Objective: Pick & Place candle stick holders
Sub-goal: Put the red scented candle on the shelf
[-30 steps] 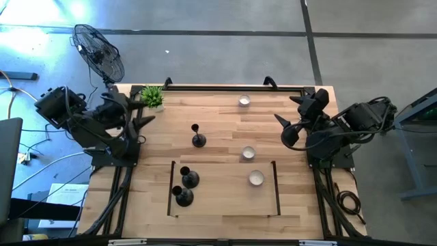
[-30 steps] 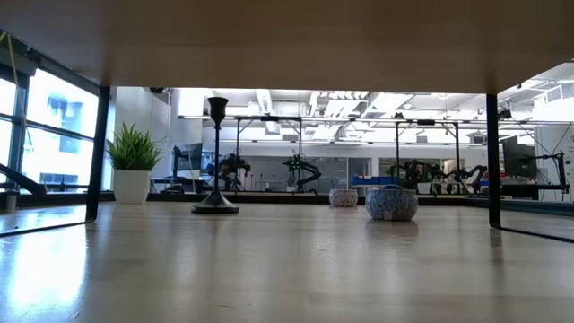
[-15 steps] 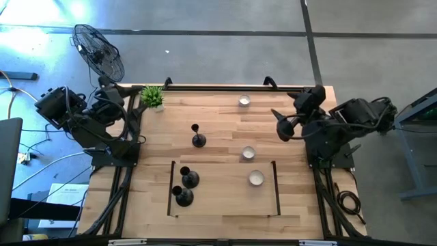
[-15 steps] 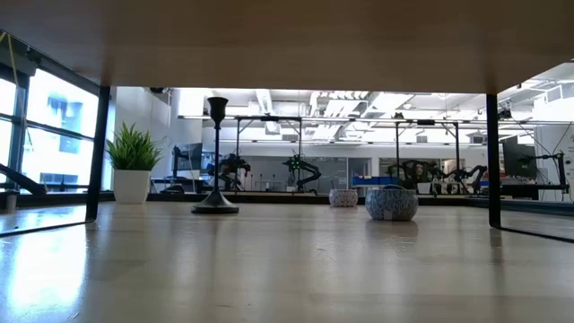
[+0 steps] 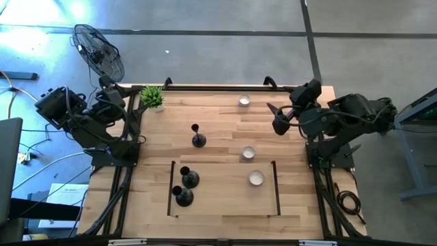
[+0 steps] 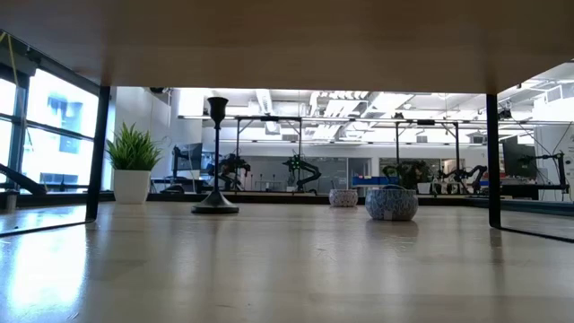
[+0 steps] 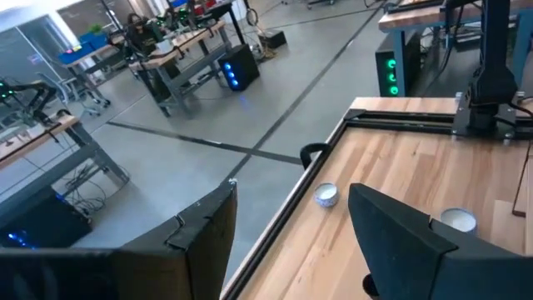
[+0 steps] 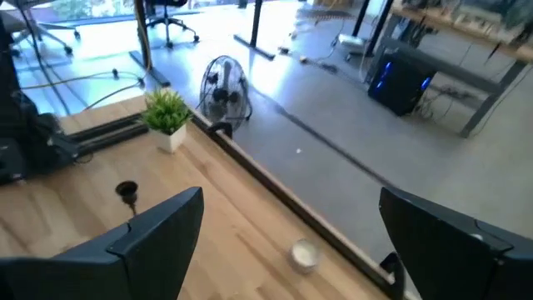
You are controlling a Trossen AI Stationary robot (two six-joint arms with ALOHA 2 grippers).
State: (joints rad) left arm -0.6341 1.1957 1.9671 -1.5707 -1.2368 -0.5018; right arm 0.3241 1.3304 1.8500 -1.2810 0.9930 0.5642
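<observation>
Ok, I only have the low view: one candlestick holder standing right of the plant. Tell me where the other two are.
Observer: The other two candlestick holders sit side by side inside the black-outlined rectangle, at its left end.
Operator: Give me the claws.
Observer: The right claw is open and empty, above the far right part of the table.
Operator: Now the left.
Observer: The left claw is open too, at the far left corner by the plant.
</observation>
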